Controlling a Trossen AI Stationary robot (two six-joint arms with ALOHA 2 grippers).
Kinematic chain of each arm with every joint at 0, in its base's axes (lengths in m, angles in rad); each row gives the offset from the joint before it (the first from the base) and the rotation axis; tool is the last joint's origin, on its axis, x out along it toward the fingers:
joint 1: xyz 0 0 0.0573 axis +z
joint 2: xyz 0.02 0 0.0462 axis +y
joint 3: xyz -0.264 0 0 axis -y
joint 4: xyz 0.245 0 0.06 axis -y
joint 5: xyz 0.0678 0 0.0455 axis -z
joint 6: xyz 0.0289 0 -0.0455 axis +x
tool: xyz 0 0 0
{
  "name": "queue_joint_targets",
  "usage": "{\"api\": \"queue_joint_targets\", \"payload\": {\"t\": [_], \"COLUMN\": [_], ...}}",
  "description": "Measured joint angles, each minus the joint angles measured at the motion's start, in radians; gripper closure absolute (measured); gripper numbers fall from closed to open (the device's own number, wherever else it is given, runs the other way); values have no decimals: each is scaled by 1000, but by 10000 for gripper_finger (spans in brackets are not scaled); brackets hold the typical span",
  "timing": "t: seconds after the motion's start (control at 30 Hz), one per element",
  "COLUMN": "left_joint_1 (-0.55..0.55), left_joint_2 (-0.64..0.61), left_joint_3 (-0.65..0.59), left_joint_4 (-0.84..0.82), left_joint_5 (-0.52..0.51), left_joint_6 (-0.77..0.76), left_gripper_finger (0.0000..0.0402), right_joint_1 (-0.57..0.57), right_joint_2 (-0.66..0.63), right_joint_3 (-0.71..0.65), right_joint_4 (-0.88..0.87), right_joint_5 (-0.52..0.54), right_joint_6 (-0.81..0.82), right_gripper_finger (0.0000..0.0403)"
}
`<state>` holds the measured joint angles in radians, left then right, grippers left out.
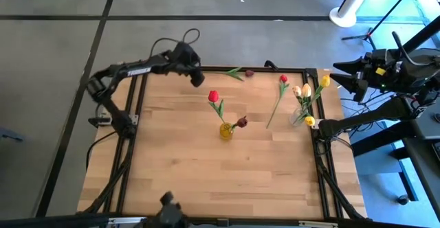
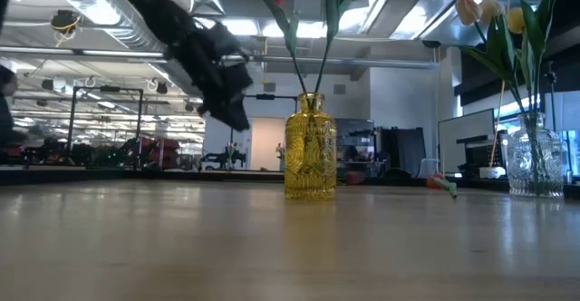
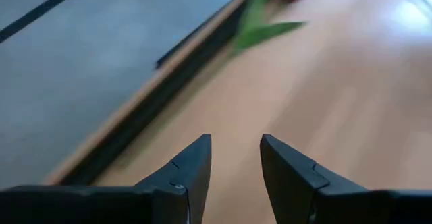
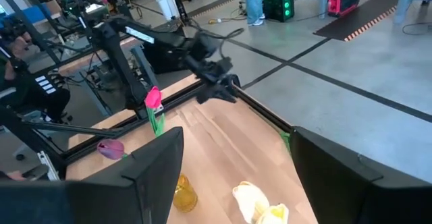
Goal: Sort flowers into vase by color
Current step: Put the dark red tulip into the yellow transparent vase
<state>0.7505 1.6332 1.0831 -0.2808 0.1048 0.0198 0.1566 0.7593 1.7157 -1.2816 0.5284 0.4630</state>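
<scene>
- Over on the left: left gripper (image 1: 197, 77) at the table's (image 1: 206, 180) far edge, jaws slightly apart and holding nothing, pointed toward the maroon tulip (image 1: 242, 72) lying flat by the rail.
- Looks like a reach for that loose bloom. Best taken low on the stem, clear of the leaf, fingers square across it before closing.
- Mid-table: yellow vase (image 1: 226, 130) upright, red tulip (image 1: 214, 97) and a second dark tulip (image 1: 241, 122) already in it. Probably the home for the maroon one; worth lifting high to clear those heads.
- Further right: second red tulip (image 1: 282, 80) flat on the wood, stem running toward the near side, not yet sorted.
- Far right: clear vase (image 1: 300, 116) with yellow and cream tulips (image 1: 306, 90) near the edge.
- Right gripper (image 4: 233, 166) waiting above that vase, jaws wide apart, empty.
</scene>
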Motion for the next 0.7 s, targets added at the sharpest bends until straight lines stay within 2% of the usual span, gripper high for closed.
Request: {"api": "queue_joint_targets", "payload": {"t": [0.17, 0.33, 0.47, 0.7], "left_joint_1": [43, 76, 76, 79], "left_joint_2": [158, 294, 316, 323], "left_joint_3": [136, 244, 257, 257], "left_joint_4": [-51, -214, -199, -199], "left_joint_5": [21, -75, -148, -112], "left_joint_6": [83, 21, -50, -226], "left_gripper_finger": [283, 291, 297, 296], "right_joint_1": [0, 0, 0, 0], "right_joint_2": [10, 23, 36, 42], "right_joint_3": [0, 0, 0, 0], "right_joint_4": [0, 0, 1, 3], "right_joint_5": [49, 135, 193, 285], "right_joint_6": [28, 82, 113, 116], "right_gripper_finger": [132, 132, 132, 132]}}
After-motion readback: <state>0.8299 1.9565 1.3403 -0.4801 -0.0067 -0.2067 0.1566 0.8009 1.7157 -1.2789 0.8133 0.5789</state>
